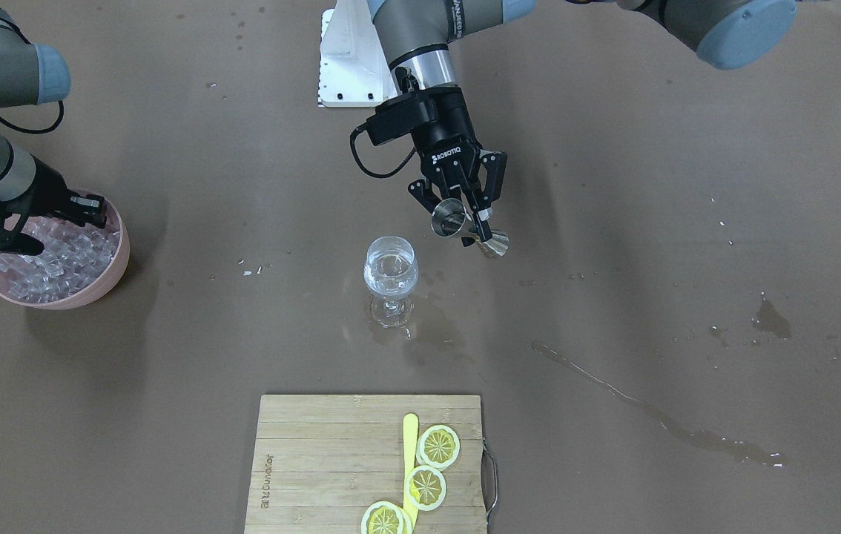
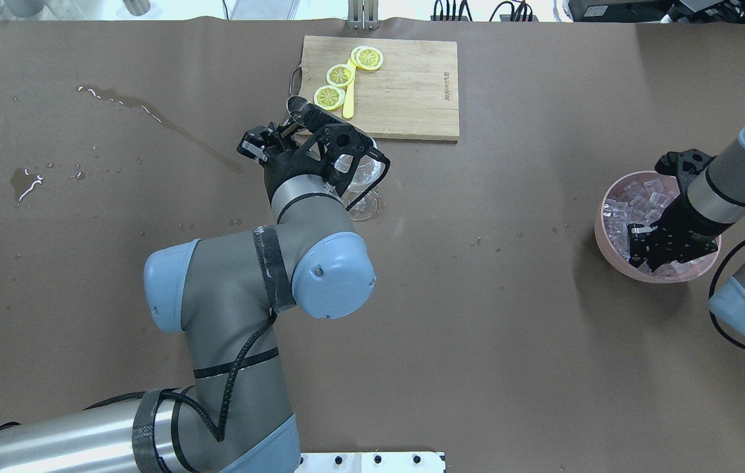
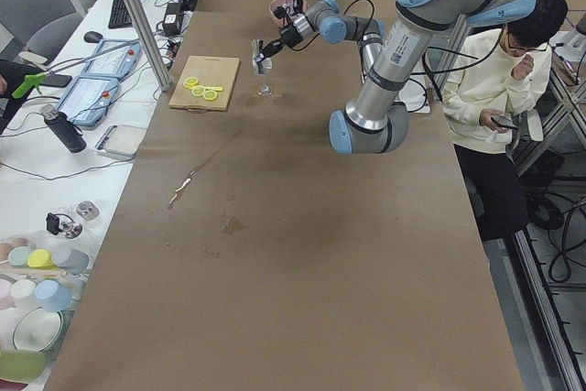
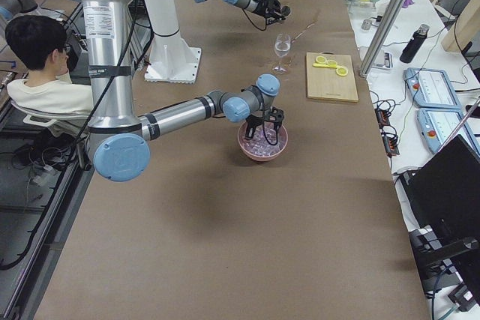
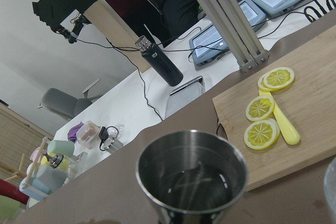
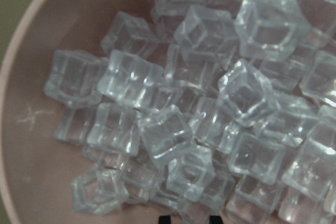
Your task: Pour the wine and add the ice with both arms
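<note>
My left gripper point(image 1: 474, 215) is shut on a steel double-ended jigger point(image 1: 465, 226). It holds the jigger tilted in the air, just beside and above the wine glass point(image 1: 391, 271). The left wrist view shows a little clear liquid in the jigger cup point(image 5: 191, 174). The glass stands upright with some clear wine in its bowl. From overhead it is mostly hidden behind my left gripper point(image 2: 310, 121). My right gripper point(image 1: 16, 245) is open, low inside the pink bowl point(image 1: 113, 274), with its fingertips point(image 6: 165, 217) just above the ice cubes point(image 6: 163, 135).
A bamboo cutting board point(image 1: 317, 460) with four lemon slices point(image 1: 438, 446) and a yellow utensil lies at the operators' edge. Brownish wet streaks point(image 1: 650, 415) and a stain point(image 1: 770, 320) mark the table on my left side. The white base block point(image 1: 350, 59) stands behind the glass.
</note>
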You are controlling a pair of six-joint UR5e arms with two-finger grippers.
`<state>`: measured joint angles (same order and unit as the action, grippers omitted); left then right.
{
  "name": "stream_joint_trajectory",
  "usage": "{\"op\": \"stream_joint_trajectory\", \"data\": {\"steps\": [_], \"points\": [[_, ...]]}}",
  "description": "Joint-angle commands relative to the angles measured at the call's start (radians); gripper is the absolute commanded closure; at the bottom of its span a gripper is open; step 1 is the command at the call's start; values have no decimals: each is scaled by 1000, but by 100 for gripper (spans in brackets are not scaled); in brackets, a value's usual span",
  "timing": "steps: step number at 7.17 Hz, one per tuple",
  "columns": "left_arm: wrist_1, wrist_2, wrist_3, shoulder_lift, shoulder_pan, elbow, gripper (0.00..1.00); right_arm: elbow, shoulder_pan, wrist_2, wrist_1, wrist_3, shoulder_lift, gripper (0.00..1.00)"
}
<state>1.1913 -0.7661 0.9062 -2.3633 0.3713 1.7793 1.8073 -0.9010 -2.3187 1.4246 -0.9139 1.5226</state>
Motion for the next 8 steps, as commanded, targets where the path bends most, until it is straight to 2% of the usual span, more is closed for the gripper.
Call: {"op": "stream_joint_trajectory", "data": {"steps": [1, 3, 4, 5, 8], "points": [[-86, 2, -4, -33, -2, -14, 100, 35, -47, -33, 55, 3, -8, 65], [-142, 25, -3, -109, -3, -81, 100, 70, -55, -33, 114, 10, -15, 65], [-142, 37, -3, -128, -3, -125, 100, 58, -50, -19, 114, 13, -15, 58], [-145, 37, -4, -140, -3, -158, 100, 47, -46, -16, 105, 13, -13, 43], [-247, 44, -3, -192, -15, -221, 100, 35, -24, -14, 102, 12, -15, 43]]}}
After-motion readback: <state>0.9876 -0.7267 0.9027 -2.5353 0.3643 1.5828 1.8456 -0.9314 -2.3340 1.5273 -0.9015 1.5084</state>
